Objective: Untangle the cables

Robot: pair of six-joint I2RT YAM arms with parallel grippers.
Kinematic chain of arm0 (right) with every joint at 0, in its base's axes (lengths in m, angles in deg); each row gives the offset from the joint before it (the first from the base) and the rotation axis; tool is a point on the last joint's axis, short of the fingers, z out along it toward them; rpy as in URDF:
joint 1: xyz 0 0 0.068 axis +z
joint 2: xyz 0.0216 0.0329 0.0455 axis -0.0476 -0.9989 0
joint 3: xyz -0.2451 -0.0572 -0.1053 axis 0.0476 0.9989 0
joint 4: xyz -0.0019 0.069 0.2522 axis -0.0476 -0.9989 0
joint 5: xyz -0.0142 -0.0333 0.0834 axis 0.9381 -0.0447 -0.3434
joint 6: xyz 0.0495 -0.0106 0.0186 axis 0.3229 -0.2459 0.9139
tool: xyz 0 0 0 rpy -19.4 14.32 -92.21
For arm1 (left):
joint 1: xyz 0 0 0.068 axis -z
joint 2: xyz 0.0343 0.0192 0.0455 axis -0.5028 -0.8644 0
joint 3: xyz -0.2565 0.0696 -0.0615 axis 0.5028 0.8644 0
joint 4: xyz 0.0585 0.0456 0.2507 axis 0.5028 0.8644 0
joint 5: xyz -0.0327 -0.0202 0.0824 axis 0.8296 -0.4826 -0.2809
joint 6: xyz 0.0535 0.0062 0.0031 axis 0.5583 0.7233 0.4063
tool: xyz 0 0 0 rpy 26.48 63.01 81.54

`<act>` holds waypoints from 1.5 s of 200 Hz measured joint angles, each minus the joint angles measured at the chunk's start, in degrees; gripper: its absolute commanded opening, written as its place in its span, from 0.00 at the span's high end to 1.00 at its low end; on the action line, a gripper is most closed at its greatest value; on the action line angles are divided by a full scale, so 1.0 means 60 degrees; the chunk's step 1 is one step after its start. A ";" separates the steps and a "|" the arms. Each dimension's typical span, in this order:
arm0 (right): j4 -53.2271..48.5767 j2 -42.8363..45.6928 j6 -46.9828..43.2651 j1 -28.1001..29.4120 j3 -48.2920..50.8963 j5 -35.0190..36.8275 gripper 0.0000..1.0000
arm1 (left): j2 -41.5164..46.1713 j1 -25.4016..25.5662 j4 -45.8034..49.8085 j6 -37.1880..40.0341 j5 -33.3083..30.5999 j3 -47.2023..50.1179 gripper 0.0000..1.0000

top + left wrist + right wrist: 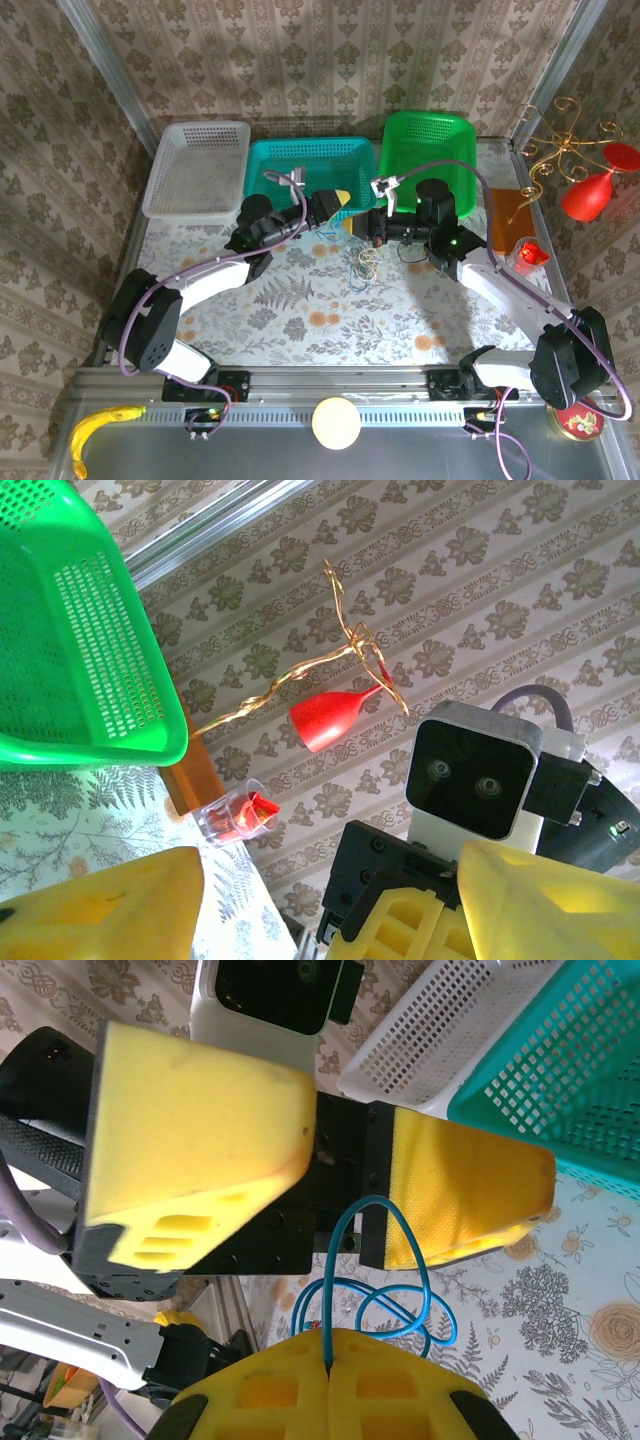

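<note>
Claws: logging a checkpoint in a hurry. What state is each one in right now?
Left claw: open, fingers spread apart.
Right claw: closed on the blue cable.

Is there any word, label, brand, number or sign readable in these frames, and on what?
No text can be read.
The red round tin, top view: gold pattern, too small to tell if it holds lettering.
The clear cup, left wrist view: red thing inside with a yellow mark, too blurred to read.

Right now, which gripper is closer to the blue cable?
Right. The right gripper is shut on the blue cable; the left gripper, open, faces it just beyond the cable's loop.
</note>
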 measured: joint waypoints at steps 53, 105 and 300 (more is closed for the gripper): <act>0.0007 -0.0007 0.0000 0.0000 0.0000 0.0000 1.00 | -0.0029 0.0168 -0.0357 -0.0146 -0.0007 0.0080 0.55; 0.0000 -0.0007 -0.0007 0.0000 0.0000 0.0004 1.00 | -0.0117 0.0178 -0.0612 -0.0299 -0.0109 0.0175 0.83; 0.0364 -0.0131 -0.0044 -0.0138 0.0754 0.0423 1.00 | 0.0849 -0.0703 0.1475 0.0889 0.0022 -0.0226 0.65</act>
